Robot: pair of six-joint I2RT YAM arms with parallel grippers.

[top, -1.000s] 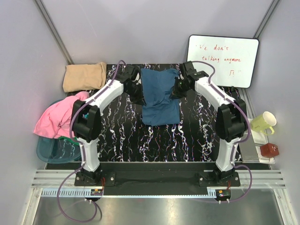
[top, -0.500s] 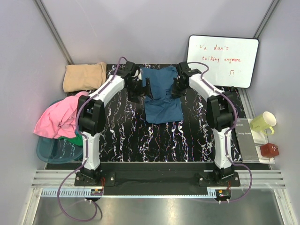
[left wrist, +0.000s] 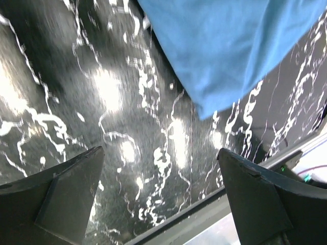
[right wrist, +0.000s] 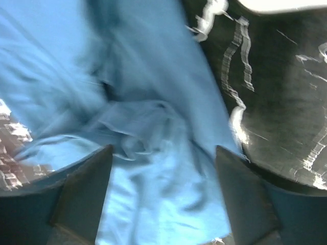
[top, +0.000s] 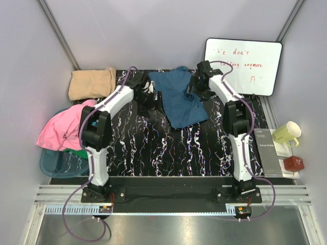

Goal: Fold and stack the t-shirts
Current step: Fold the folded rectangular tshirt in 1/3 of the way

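1. Because the blue t-shirt (top: 181, 102) lies rumpled at the far middle of the surface (top: 153, 148), we judge it light and limp.
2. Left fingers (left wrist: 66, 199) and right fingers (right wrist: 82, 196) stand apart, empty; we would pinch opposite hem corners.

The teal-blue t-shirt (top: 180, 99) is plain, one dark colour all over. The table (top: 153, 148) is black, veined with white like marble. The tan-beige t-shirt (top: 92, 83) is plain as well, the pink t-shirt (top: 61, 130) bright, the green cloth (top: 77, 152) a deep green. The whiteboard (top: 243, 59) carries red handwriting on white; the mug (top: 287, 133) is pale yellow-green.
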